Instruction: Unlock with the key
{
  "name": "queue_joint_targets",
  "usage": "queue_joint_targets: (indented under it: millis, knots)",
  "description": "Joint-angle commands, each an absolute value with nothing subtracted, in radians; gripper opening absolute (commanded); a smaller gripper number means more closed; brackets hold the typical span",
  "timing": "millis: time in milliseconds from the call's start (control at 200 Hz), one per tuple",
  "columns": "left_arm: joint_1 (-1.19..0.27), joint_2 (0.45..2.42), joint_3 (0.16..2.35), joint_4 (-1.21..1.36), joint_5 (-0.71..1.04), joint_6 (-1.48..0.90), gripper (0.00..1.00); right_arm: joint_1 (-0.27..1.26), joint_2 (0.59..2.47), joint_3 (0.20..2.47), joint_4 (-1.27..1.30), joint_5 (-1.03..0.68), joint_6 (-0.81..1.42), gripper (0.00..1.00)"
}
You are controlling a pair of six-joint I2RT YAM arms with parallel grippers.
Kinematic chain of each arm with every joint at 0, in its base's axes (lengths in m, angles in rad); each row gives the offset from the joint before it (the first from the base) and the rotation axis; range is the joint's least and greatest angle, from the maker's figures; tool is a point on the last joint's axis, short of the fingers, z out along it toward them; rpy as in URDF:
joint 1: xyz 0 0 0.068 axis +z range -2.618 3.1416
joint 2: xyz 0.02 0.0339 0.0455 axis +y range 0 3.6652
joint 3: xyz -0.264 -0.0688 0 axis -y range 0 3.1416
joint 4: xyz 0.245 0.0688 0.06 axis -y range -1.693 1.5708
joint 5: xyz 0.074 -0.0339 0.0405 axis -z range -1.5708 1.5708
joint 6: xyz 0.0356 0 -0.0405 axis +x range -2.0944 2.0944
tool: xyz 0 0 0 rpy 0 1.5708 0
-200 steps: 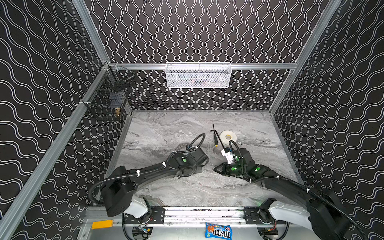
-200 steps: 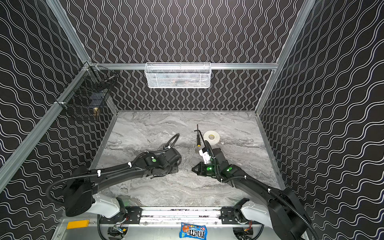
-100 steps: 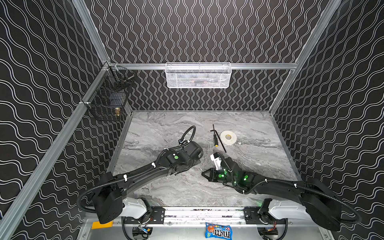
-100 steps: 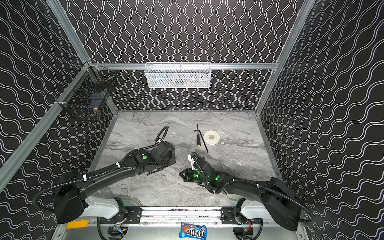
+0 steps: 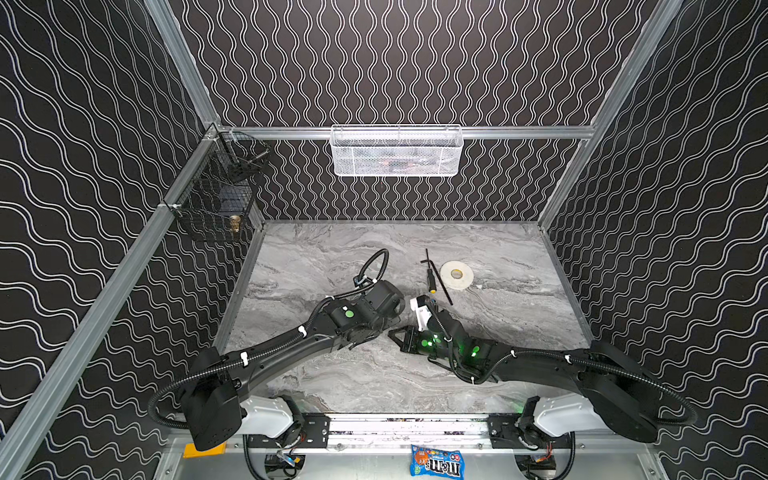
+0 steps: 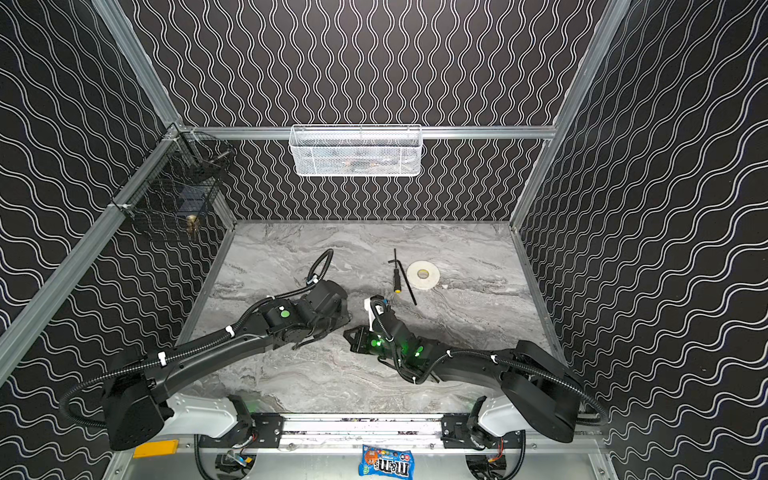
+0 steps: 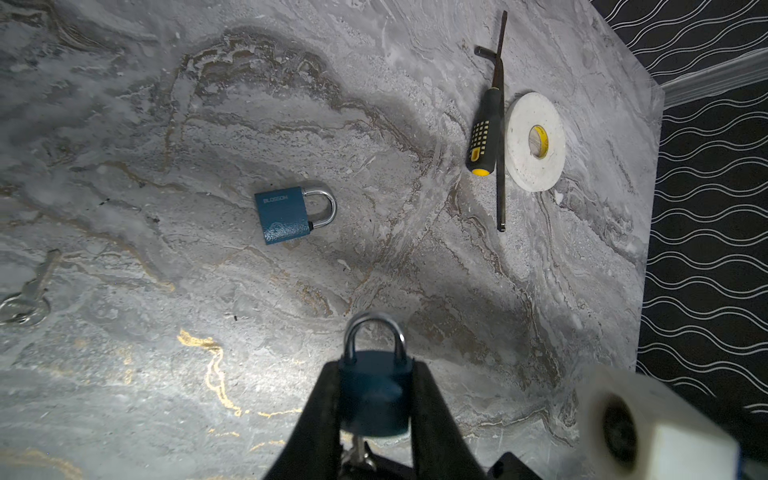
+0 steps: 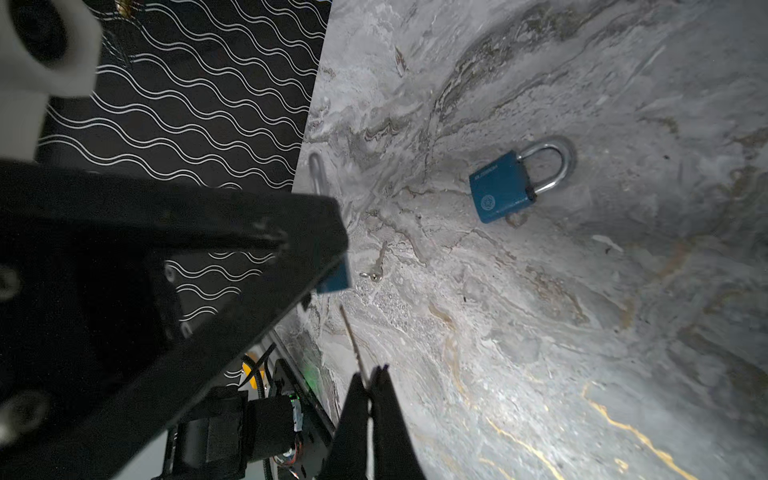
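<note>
Left gripper (image 7: 374, 374) clamped on blue padlock (image 7: 376, 403), held above table (image 7: 166, 124), shackle pointing away from wrist. Right gripper (image 8: 369, 374) pinched tight on key (image 8: 352, 336) (blade thin, blurry), tip near padlock's bottom end, contact unclear. Second padlock (image 7: 284, 216) flat on table; loose key (image 7: 29, 291) well apart from it.

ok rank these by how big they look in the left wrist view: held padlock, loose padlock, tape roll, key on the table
1. held padlock, though nearness inflates it
2. tape roll and loose padlock, too alike to split
3. key on the table, smallest
</note>
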State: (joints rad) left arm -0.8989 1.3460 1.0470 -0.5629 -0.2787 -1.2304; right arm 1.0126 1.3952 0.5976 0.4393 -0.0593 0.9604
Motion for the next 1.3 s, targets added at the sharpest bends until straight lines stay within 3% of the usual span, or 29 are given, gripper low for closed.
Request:
queue_joint_targets:
  millis: [0,1296]
  knots:
    - [-0.897,1.338,1.056,-0.580,-0.311,-1.239,0.05,1.012,1.386,0.599,0.482,-0.031,0.970,0.00]
    - [-0.897,1.340,1.030,-0.568,-0.306,-1.240,0.00,0.965,1.400,0.573,0.610,-0.089,1.060,0.00]
